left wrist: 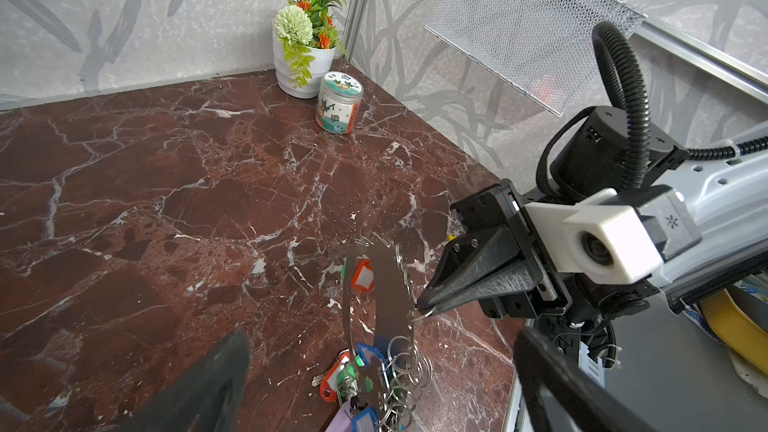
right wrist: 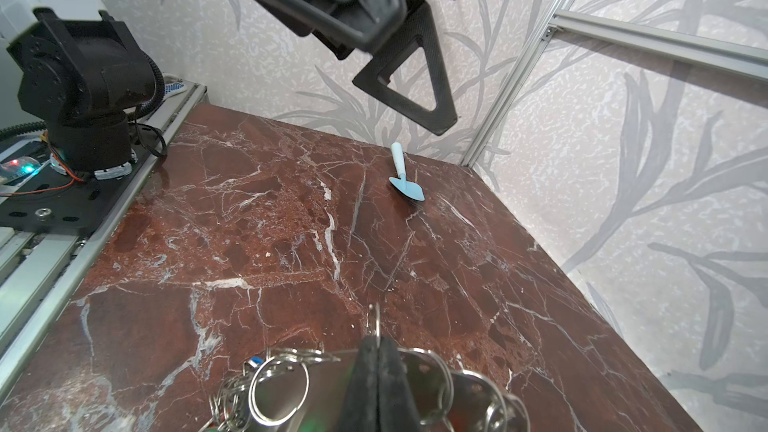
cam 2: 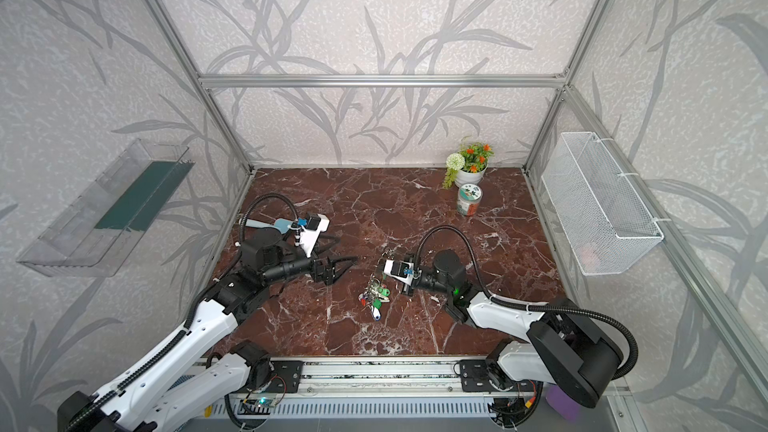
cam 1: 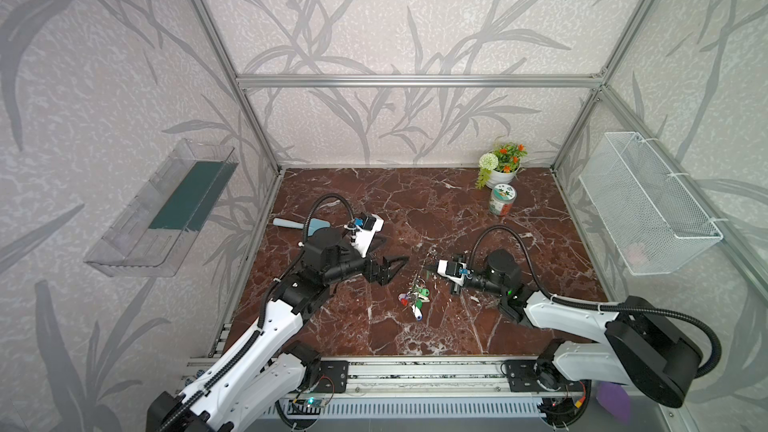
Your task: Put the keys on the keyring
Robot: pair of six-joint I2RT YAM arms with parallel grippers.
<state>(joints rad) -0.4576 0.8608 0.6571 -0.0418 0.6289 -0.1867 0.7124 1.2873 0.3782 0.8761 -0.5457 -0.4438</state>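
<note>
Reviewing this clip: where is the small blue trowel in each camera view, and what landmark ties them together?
In a top view: blue trowel on the table near its left edge.
In a top view: blue trowel, same spot.
Left wrist: not in it.
Right wrist: on the table near the corner post, blue trowel.
Shared landmark: the keyring, visible in all four.
</note>
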